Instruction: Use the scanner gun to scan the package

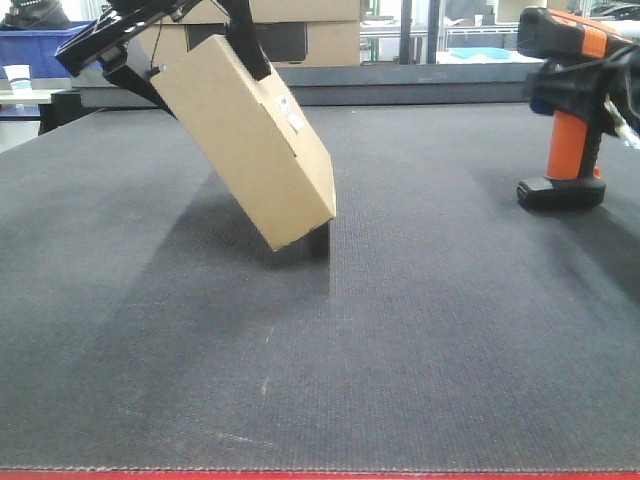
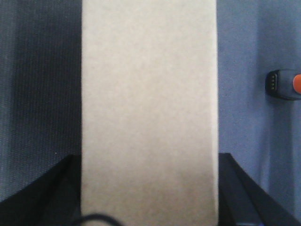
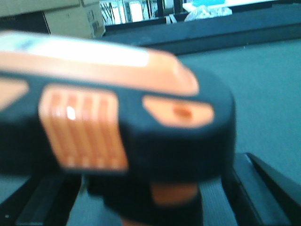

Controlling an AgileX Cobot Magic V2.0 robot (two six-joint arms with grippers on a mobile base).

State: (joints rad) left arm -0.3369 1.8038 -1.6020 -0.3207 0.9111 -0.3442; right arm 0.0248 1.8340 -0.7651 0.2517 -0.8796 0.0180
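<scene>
A brown cardboard package (image 1: 250,140) hangs tilted in my left gripper (image 1: 190,60), its lower corner at or just above the dark mat. A white label (image 1: 291,115) shows on its right face. In the left wrist view the package (image 2: 148,103) fills the space between both black fingers (image 2: 237,188), which press its sides. The orange and black scanner gun (image 1: 565,110) stands upright on its base at the right. My right gripper (image 1: 590,95) is around its upper part. In the right wrist view the scanner (image 3: 117,117) is close and blurred, and the fingers (image 3: 263,188) stand wide with mat showing beside the handle.
The dark grey mat (image 1: 400,330) covers the table, with a red front edge. A raised ledge (image 1: 420,85) runs along the back, with cardboard boxes (image 1: 300,30) and a blue bin (image 1: 40,50) behind it. The scanner's base also shows in the left wrist view (image 2: 284,84).
</scene>
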